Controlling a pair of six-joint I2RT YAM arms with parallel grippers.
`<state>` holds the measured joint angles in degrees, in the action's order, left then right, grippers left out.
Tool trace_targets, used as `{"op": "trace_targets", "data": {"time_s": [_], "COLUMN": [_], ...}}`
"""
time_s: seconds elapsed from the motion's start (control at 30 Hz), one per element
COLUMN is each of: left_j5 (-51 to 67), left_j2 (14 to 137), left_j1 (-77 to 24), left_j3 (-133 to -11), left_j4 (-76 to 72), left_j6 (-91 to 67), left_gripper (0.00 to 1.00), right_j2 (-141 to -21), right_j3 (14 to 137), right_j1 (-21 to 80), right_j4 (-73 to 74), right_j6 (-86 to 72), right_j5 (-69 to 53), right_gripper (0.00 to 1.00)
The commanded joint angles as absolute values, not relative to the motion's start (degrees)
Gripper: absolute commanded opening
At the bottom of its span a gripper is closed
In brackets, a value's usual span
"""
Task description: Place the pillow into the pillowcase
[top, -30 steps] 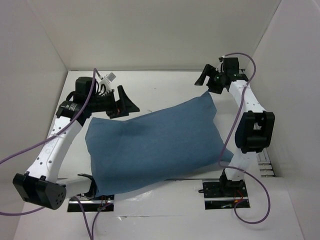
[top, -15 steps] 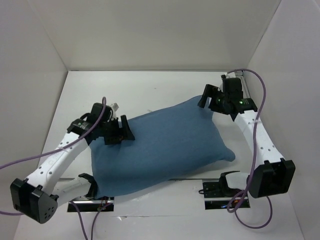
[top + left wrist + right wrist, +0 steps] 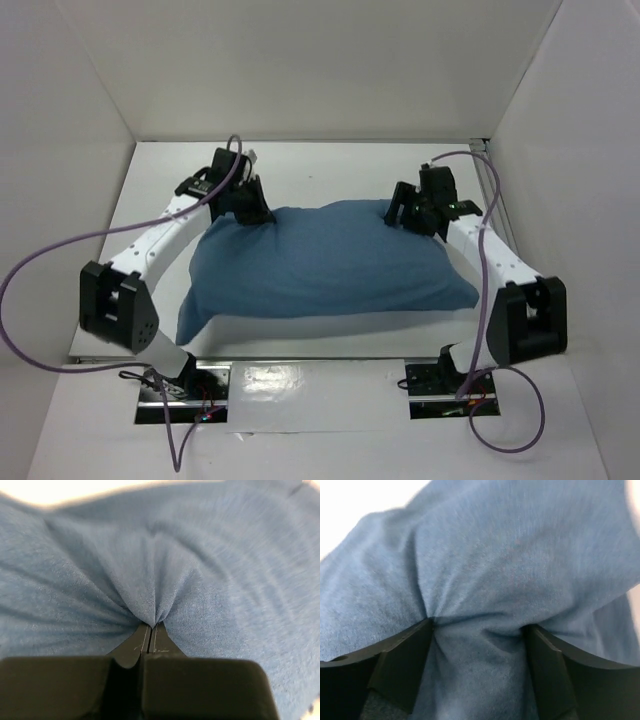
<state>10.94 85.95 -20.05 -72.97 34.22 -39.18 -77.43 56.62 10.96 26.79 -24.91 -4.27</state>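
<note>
Blue pillowcase (image 3: pixel 330 260) plump (pillow-shaped); creases radiate from pinched corner.

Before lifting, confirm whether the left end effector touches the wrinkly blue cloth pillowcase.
Touching. Left wrist view shows the left end effector shut, pinching a fold of the blue cloth pillowcase.

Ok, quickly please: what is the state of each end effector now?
Left end effector: closed, pinching a fold of the plump muted blue cloth pillowcase.
Right end effector: jaws apart around the pillowcase; whether it grips cannot be told.
</note>
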Motion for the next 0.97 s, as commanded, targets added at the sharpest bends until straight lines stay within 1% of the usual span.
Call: {"op": "trace_targets", "data": {"time_s": [0.0,0.03,0.07,0.1,0.13,0.17,0.23,0.27,0.33,0.4,0.43,0.5,0.53,0.57,0.63,0.67,0.77,0.93], "left_j5": [9.4,9.4,9.4,9.4,9.4,9.4,9.4,9.4,9.4,10.1,10.1,10.1,9.4,8.4,7.4,6.5,5.1,2.1], "left_j2": [94.0,95.7,97.4,100.2,101.3,102.1,102.7,102.1,100.6,97.6,96.5,94.5,92.0,90.6,86.1,84.5,78.6,71.1], "left_j1": [-18.7,-18.2,-17.4,-17.4,-16.9,-16.9,-16.9,-16.9,-16.9,-16.9,-16.9,-16.9,-16.9,-16.9,-16.9,-16.9,-16.9,-16.9], "left_j3": [-83.7,-88.7,-91.2,-93.5,-98.5,-100.7,-104.3,-106.3,-107.0,-107.5,-107.5,-108.2,-108.2,-107.5,-106.3,-105.5,-102.5,-96.5], "left_j4": [25.1,25.1,25.1,25.7,27.4,28.6,30.3,31.0,31.5,32.2,32.7,33.9,34.4,35.0,35.0,35.0,35.0,34.4], "left_j6": [-35.8,-35.1,-34.5,-33.4,-33.4,-32.5,-31.1,-31.1,-29.6,-29.0,-29.0,-29.0,-28.5,-28.5,-27.3,-27.3,-26.6,-26.0], "left_gripper": [0.00,0.03,0.06,0.08,0.10,0.12,0.19,0.31,0.47,0.61,0.73,0.81,0.82,0.88,0.90,0.94,1.00,1.00], "right_j2": [-86.1,-88.1,-91.2,-92.3,-93.0,-93.0,-92.5,-91.2,-89.8,-87.3,-86.5,-84.4,-83.8,-83.2,-80.7,-79.8,-75.8,-70.4], "right_j3": [64.6,67.1,71.8,74.2,77.9,79.2,81.5,83.7,85.8,87.9,88.6,89.6,90.3,90.4,90.4,89.5,87.3,83.9], "right_j1": [11.3,11.3,10.6,10.6,9.7,9.0,8.4,8.4,8.4,8.4,7.8,7.8,7.2,7.2,7.2,7.2,6.6,6.1], "right_j4": [17.5,17.5,17.5,18.4,19.0,19.0,19.5,21.3,23.0,25.3,26.3,28.2,30.2,31.2,33.0,33.5,33.5,33.5], "right_j6": [-23.8,-23.8,-23.8,-23.8,-23.8,-24.3,-24.3,-24.3,-23.6,-23.1,-23.1,-23.1,-22.6,-22.6,-22.0,-22.0,-21.4,-19.5], "right_j5": [-1.9,-0.7,1.3,2.1,2.1,2.1,2.1,2.7,4.1,7.0,8.2,10.4,13.0,14.4,18.3,19.6,22.8,24.7], "right_gripper": [0.83,0.84,0.86,0.90,0.91,0.91,0.98,0.99,0.99,0.99,0.99,0.99,0.99,0.99,0.99,0.99,0.99,0.99]}}
